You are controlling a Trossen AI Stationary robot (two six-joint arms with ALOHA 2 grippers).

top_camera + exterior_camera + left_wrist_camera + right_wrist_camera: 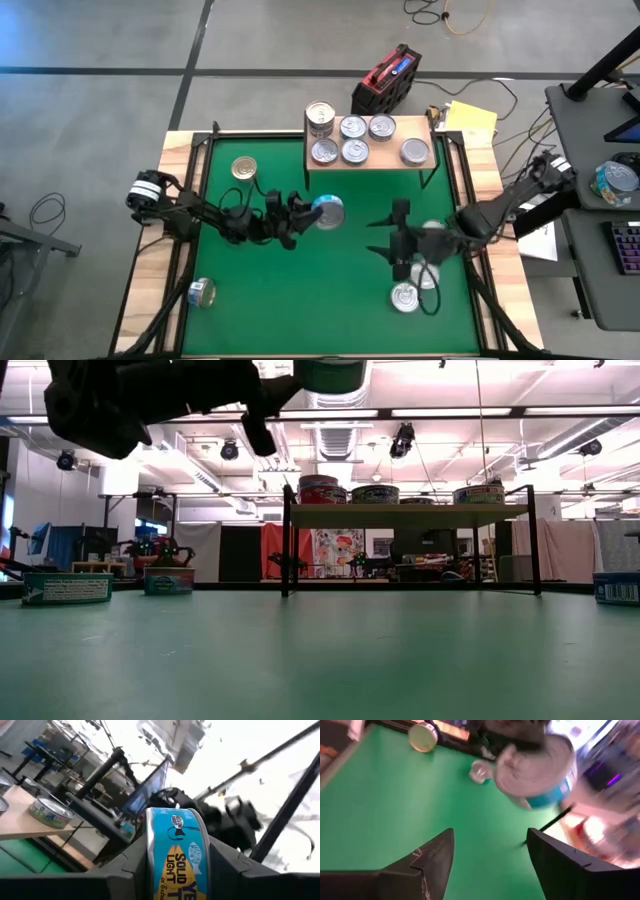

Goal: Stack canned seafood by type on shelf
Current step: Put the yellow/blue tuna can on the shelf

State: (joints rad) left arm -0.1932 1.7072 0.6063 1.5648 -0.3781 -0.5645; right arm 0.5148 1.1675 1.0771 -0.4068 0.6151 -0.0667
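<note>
My left gripper [310, 214] is over the middle of the green mat, in front of the shelf, shut on a blue-labelled can [175, 850]. That can also shows at the top of the low view [330, 372], higher than the shelf top. The shelf [385, 160], a light-wood board on thin black legs [287, 545], stands at the mat's far edge with several cans on it, one stack of two [320, 118] at its left end. My right gripper [490, 850] hangs open above the mat's right part, over three cans [405, 297] standing on the mat. My left gripper pinches the can between its two fingers [127, 865], which sit on the can's two flat ends [148, 855]; the labelled wall faces the wrist. The fingers come from the table's left, slanting a little upward. The can is roughly flat, a lid facing up, lifted well clear of the mat.
A gold-topped can [243, 168] stands on the mat at the far left, and a can [202, 292] lies on its side near the left front. A red and black case [388, 78] sits on the floor behind the shelf. The mat has a wooden border [150, 290].
</note>
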